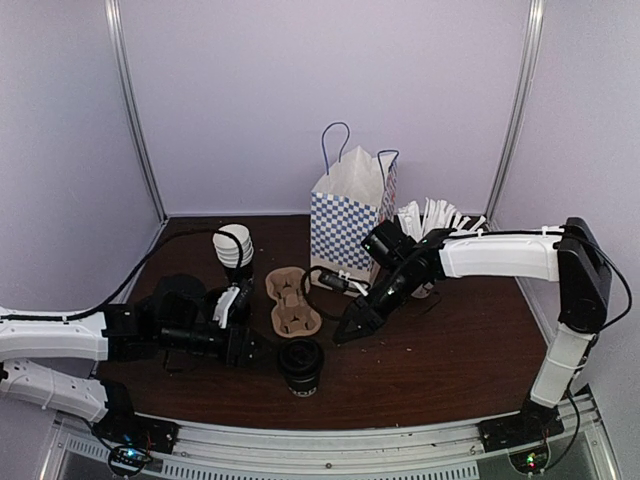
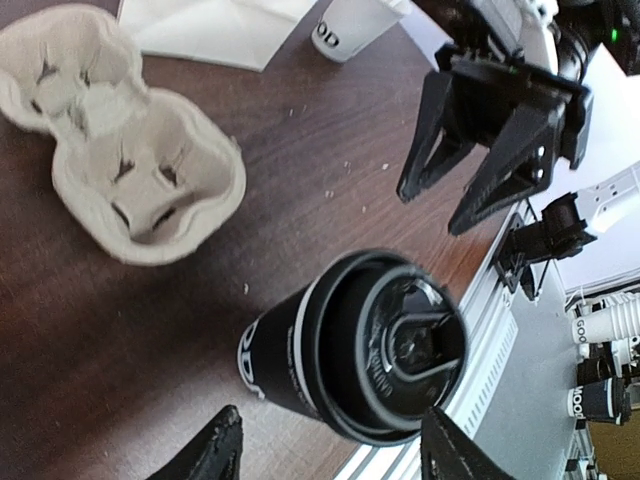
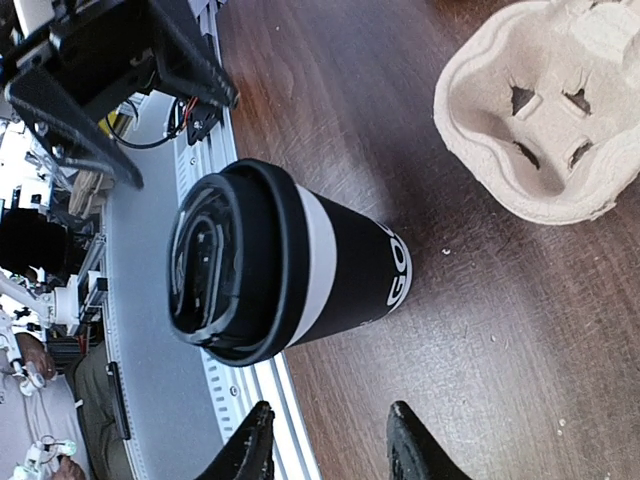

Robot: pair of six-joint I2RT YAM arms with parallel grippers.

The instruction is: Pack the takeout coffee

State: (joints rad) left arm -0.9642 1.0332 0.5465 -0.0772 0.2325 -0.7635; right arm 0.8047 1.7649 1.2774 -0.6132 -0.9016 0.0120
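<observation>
Top view: takeout coffee, upright and lidded, on table just nearside of pulp carrier. Left gripper near-left of carrier, right gripper to carrier's right.
Left wrist view: left jaws wide, empty; coffee just beyond them, beside carrier.
Right wrist view: right jaws narrower but parted, empty; coffee beside carrier, untouched.

Enclosed by plain lilac walls, with silver posts standing in the two back corners. Floored with a dark wood-grain table, edged along the near side by a grey metal rail. Lit softly and evenly throughout.
</observation>
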